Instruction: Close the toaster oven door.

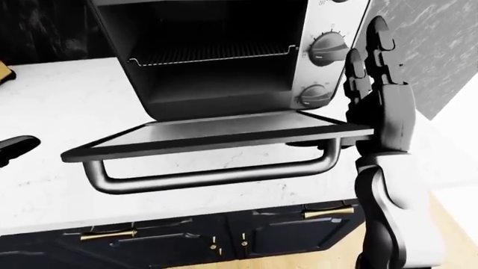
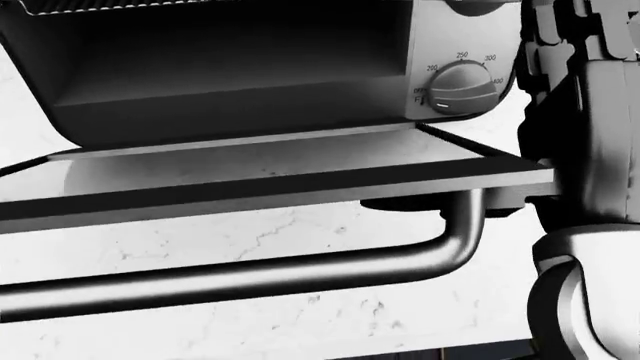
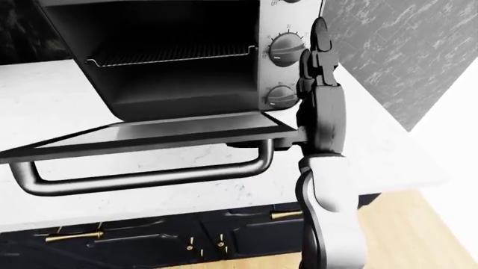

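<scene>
The toaster oven (image 1: 217, 56) stands on a white marble counter with its glass door (image 1: 217, 131) hanging open, close to level. The door's bar handle (image 1: 209, 176) faces me. My right hand (image 1: 374, 78) stands upright at the door's right edge, beside the control knobs (image 1: 325, 45), with its fingers (image 1: 378, 39) straight and open. Its thumb (image 1: 307, 143) appears to sit under the door's right corner. At the left edge of the left-eye view only the dark tip of my left hand (image 1: 15, 150) shows, low over the counter.
The counter (image 1: 60, 95) runs left and right of the oven. Dark cabinet doors with brass pulls (image 1: 224, 235) lie below it. A grey marbled wall (image 1: 433, 45) rises at the right, with wooden floor (image 1: 448, 230) beneath.
</scene>
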Controlling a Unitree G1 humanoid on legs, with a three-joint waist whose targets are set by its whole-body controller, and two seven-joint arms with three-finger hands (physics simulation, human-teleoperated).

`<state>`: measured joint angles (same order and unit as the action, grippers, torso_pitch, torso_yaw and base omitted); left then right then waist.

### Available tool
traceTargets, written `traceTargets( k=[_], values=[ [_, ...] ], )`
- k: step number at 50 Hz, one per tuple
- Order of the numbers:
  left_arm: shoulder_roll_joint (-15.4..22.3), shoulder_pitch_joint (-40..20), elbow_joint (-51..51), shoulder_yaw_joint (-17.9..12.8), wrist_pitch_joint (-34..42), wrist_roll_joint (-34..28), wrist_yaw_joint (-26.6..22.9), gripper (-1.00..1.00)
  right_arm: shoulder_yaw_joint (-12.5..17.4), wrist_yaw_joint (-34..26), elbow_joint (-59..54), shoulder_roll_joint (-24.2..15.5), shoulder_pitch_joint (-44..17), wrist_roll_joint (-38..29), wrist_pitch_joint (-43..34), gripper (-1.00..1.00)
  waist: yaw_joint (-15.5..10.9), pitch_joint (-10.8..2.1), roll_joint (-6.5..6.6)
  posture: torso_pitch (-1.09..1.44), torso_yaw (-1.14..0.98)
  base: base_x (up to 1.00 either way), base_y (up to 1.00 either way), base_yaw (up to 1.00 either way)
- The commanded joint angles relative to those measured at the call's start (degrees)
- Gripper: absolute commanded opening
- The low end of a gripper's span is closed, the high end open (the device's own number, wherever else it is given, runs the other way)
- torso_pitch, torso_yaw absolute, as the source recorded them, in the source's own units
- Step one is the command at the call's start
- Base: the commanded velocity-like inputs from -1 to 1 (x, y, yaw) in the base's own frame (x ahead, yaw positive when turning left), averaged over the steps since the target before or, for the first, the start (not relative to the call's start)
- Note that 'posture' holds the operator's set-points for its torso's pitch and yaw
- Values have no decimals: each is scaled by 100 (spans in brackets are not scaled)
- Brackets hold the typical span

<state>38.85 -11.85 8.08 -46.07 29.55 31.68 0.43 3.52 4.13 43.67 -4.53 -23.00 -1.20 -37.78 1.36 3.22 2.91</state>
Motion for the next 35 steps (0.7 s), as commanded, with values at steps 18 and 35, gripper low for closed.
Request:
traceTargets(
  k=[18, 35],
  values=[
    [167, -75, 148, -139, -197, -1, -17, 100, 13, 269, -750, -87, -1006, -239, 668, 100, -55, -139, -24, 0, 0, 0, 0, 0],
    [70, -39, 420, -116, -57, 47, -3, 100, 37, 437, -2133, -197, -1797, -391, 1232, 100, -63, -132, -61, 0, 0, 0, 0, 0]
  ],
)
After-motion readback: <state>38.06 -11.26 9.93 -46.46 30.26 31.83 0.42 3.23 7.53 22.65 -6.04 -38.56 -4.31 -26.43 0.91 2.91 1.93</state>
